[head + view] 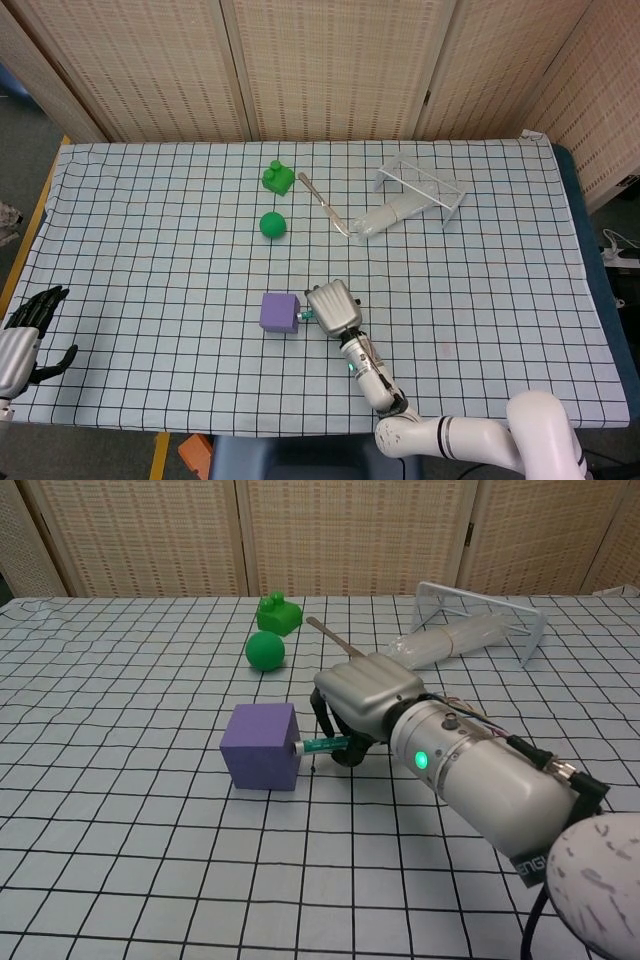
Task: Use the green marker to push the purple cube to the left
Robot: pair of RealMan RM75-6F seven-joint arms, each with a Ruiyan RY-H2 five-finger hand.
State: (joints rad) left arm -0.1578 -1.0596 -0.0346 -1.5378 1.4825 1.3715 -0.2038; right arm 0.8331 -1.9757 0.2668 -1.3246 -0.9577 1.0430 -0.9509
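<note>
The purple cube [280, 312] [260, 747] sits on the checked cloth near the table's front middle. My right hand [333, 307] [362, 702] is just to its right and grips the green marker [303, 317] [322, 747], which lies level with its tip against the cube's right face. My left hand [22, 340] hangs at the table's front left corner with its fingers apart and nothing in it; only the head view shows it.
A green ball [272, 224] [265, 650] and a green block toy [277, 178] [278, 612] lie farther back. A wooden spatula [320, 200] [345, 645], a wrapped bundle [385, 217] [450, 642] and a white wire rack [422, 183] [480, 607] are at the back right.
</note>
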